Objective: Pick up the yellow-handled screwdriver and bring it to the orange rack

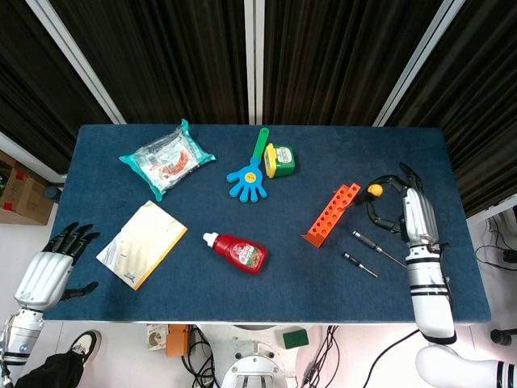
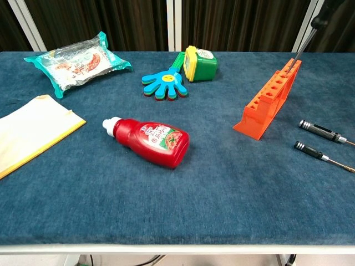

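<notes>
Right hand [image 1: 401,208] curled round the yellow-handled screwdriver [image 1: 375,191], shaft slanting down to the far end of the orange rack [image 1: 331,213] (left hand [image 1: 50,271] empty, fingers apart, off the tabletop [image 1: 283,267]).

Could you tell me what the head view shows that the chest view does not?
Only the head view shows both hands: the left hand off the table's corner, and the right hand holding the yellow-handled screwdriver beside the orange rack. Only the chest view shows the screwdriver's shaft tip at the rack's far end. Both show the ketchup bottle and two loose screwdrivers.
</notes>
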Controlling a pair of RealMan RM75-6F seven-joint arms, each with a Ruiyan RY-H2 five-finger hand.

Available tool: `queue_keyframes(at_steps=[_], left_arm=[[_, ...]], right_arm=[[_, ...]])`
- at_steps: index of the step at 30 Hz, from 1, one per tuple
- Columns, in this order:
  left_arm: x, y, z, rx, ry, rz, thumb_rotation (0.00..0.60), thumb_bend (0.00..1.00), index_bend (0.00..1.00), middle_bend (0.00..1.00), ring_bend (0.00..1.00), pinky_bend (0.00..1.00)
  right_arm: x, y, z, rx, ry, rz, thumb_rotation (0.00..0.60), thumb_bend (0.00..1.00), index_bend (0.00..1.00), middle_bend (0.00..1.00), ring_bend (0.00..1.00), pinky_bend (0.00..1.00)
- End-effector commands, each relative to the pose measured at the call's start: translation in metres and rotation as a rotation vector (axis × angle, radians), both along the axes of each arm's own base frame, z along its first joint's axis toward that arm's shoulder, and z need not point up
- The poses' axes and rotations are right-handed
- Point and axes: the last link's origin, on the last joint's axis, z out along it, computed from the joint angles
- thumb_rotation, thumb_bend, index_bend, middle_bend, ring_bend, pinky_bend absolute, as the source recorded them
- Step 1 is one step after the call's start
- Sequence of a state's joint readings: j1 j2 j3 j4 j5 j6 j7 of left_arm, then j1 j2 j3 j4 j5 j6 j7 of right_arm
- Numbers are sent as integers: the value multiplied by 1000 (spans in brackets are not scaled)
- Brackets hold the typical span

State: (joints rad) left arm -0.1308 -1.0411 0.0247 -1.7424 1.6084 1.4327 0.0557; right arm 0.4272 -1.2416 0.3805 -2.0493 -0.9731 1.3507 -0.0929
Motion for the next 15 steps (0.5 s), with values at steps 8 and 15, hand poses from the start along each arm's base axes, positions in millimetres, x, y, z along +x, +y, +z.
queue_keyframes(at_steps=[8, 15], left_arm=[[-1, 1, 0, 1, 0, 9, 600, 1, 171, 118, 44, 222], [-1, 2, -2, -10, 4, 13, 600, 1, 171, 118, 44, 222]], right_arm=[[-3, -6, -10, 24, 13, -18, 600, 421, 836, 329, 41, 0], [-5, -7, -16, 73, 24, -1, 600, 309, 276, 177, 0, 0]])
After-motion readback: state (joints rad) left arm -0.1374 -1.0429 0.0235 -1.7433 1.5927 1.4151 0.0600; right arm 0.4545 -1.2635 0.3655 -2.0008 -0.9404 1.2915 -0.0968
